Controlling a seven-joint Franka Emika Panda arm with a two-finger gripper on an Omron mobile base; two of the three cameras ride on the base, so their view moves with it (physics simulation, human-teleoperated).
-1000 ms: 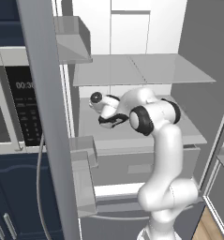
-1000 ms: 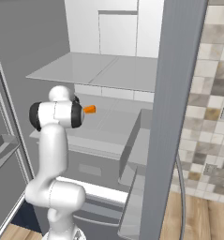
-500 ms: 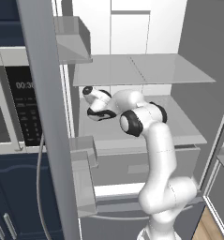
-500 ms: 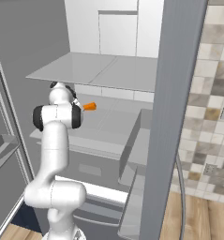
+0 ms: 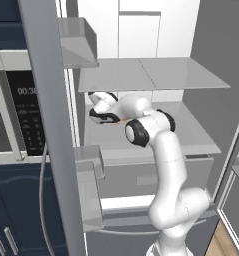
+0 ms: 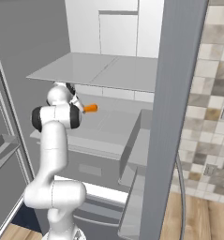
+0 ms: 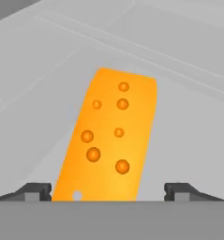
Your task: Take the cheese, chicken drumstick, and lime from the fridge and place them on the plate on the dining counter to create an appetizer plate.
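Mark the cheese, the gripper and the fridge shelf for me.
cheese (image 7: 108, 140), hand view, middle of its holed orange face
gripper (image 7: 108, 191), hand view, midway between the two fingertips
fridge shelf (image 6: 111, 123), right base view, bare grey top

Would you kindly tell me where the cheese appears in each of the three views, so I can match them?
Left base view: a sliver of the cheese at centre-left, beside the wrist.
Right base view: the cheese shows left of centre, on the fridge shelf.
Hand view: the cheese stands at centre, between the open pincer's fingertips.
Shared landmark: the fridge shelf.
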